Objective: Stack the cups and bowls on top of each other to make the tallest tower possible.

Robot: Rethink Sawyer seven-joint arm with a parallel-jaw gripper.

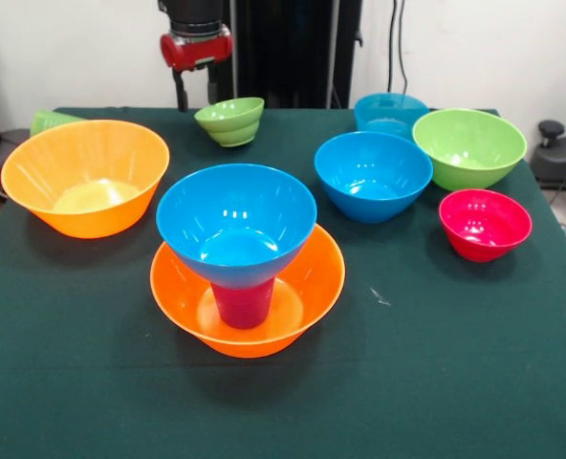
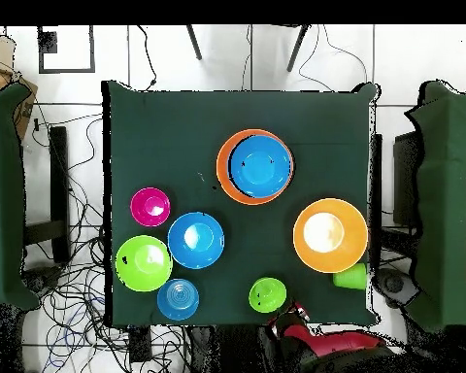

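Note:
The tower stands at the table's near middle: a large orange bowl (image 1: 302, 287) holds the purple-magenta cup (image 1: 243, 302), and a blue bowl (image 1: 235, 225) sits on the cup. From overhead the blue bowl (image 2: 260, 165) covers most of the orange one (image 2: 223, 173). My gripper (image 1: 196, 96) hangs open and empty at the far edge, just left of a small tilted lime green bowl (image 1: 230, 121). It also shows in the overhead view (image 2: 288, 316) beside that bowl (image 2: 268, 293). The second orange bowl (image 1: 85, 177) stands at the left, with the light green cup (image 1: 49, 120) lying behind it.
To the right stand a blue bowl (image 1: 373, 175), a teal-blue bowl (image 1: 390, 113), a large lime green bowl (image 1: 469, 146) and a small red-pink bowl (image 1: 485, 223). The dark green tablecloth (image 1: 455, 363) covers the table.

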